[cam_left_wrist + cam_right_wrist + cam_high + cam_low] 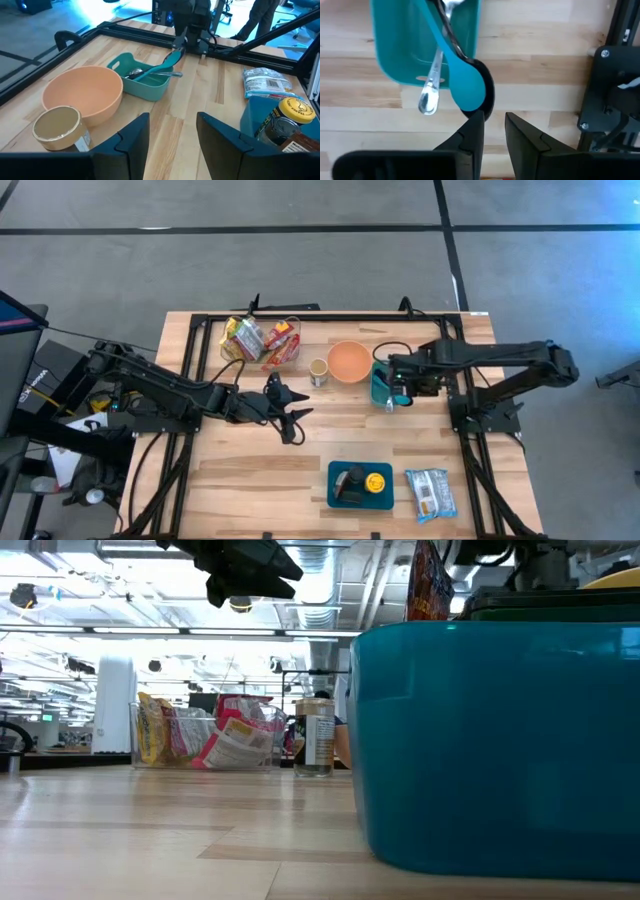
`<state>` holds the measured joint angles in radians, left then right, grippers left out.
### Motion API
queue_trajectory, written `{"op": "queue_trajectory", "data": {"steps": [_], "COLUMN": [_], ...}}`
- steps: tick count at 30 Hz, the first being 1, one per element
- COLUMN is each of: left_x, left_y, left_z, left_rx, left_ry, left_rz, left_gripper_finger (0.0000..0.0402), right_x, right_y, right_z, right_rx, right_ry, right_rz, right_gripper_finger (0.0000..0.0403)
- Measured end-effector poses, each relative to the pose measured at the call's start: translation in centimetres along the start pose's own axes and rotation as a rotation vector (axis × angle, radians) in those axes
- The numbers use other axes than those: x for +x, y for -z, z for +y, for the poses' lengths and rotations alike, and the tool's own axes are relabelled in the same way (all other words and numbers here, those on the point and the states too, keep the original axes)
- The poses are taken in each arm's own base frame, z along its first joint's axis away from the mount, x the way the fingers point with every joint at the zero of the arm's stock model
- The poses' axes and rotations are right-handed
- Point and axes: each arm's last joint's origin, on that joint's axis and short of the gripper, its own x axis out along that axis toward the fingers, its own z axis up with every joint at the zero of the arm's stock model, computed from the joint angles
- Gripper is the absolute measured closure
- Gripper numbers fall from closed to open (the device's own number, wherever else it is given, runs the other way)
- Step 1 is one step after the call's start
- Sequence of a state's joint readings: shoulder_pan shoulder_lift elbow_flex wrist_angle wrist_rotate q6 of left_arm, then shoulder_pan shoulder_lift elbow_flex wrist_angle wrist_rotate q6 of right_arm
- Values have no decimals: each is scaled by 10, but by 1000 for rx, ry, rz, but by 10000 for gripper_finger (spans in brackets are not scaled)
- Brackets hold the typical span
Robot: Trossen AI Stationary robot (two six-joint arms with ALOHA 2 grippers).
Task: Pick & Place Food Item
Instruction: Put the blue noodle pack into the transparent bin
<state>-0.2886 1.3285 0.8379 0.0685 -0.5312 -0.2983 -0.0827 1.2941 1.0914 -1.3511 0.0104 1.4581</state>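
**Food lay well away from both grippers, which were both empty**

The orange bowl point(348, 362) sat near the back middle of the table. Just beside it, on the right arm's side, stood a teal cutlery holder point(379, 380), and the right gripper point(397, 395) hung over that holder's far end from the bowl. In the right wrist view its fingers stood close together with a narrow gap and nothing between them. A teal spoon point(467, 90) and a metal spoon point(430, 97) lay just ahead of the tips.

The left gripper point(298, 410) hovered in front of the bowl on the left arm's side, fingers moderately apart and empty, pointing across towards the holder.

The likeliest food was a wrapped packet point(430, 492), well in front of the bowl near the table's front edge, next to a blue tray point(335, 475). Its long axis ran from the bowl's side towards that edge. The right arm looked the nearer one. More packets point(245, 338) lay in a clear bin beyond the bowl on the left arm's side.
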Motion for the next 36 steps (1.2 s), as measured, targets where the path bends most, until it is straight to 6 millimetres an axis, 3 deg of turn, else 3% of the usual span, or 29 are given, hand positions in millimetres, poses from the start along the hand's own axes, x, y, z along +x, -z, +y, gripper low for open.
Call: {"op": "queue_trajectory", "data": {"steps": [8,24,32,36], "left_x": [0,3,2,2], "left_y": [0,3,4,4], "left_z": [0,-10,-14,-14], "left_rx": [3,24,27,26], "left_ry": [0,74,181,181], "left_rz": [0,-13,18,18], "left_gripper_finger": [244,244,244,244], "right_x": [-12,-37,-46,-47], "right_y": [11,61,95,106], "right_z": [0,38,36,32], "right_rx": [-133,-731,-903,-927], "right_ry": [-153,-628,-672,-673], "right_rz": [-90,-373,-634,-682], "right_gripper_finger": [330,330,330,330]}}
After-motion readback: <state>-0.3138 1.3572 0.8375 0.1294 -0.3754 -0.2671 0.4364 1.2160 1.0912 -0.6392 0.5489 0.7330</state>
